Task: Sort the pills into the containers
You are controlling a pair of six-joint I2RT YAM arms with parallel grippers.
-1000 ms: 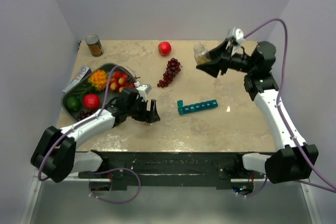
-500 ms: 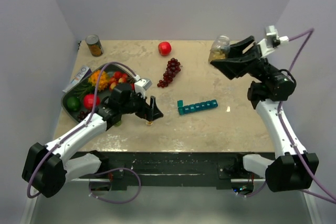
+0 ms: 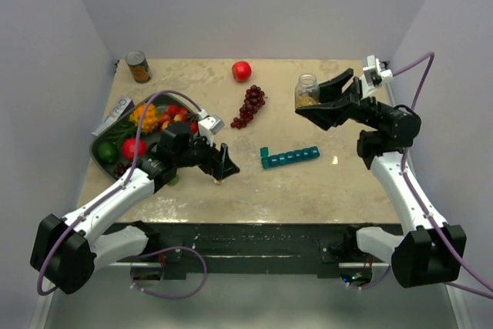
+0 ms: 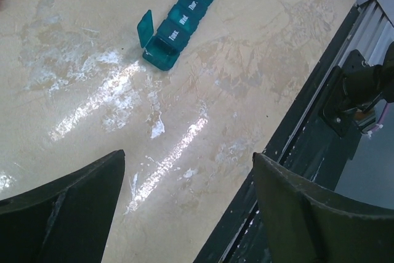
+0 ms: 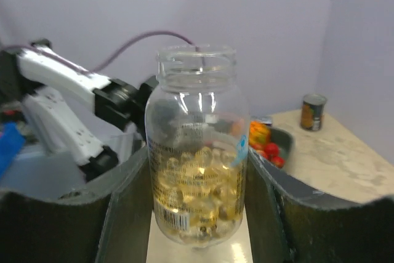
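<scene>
Teal plastic marks the pill organiser [image 3: 289, 157], which lies mid-table between the arms. Its left-end lid stands open, presumably to receive a pill. The right gripper [image 3: 310, 102] is closed around a clear, uncapped pill bottle [image 5: 197, 152] of yellow softgels. It holds the bottle upright and high over the table's [image 3: 347, 190] far right, likely so nothing spills before pouring. The left gripper [image 3: 223, 167] hovers low just left of the organiser, jaws spread wide and empty. Bare marble surrounds the organiser. The grapes [image 3: 248, 105] lie beyond it, the fruit tray [image 3: 100, 161] sits well to the left, and the table's near edge runs not far from the left gripper.
</scene>
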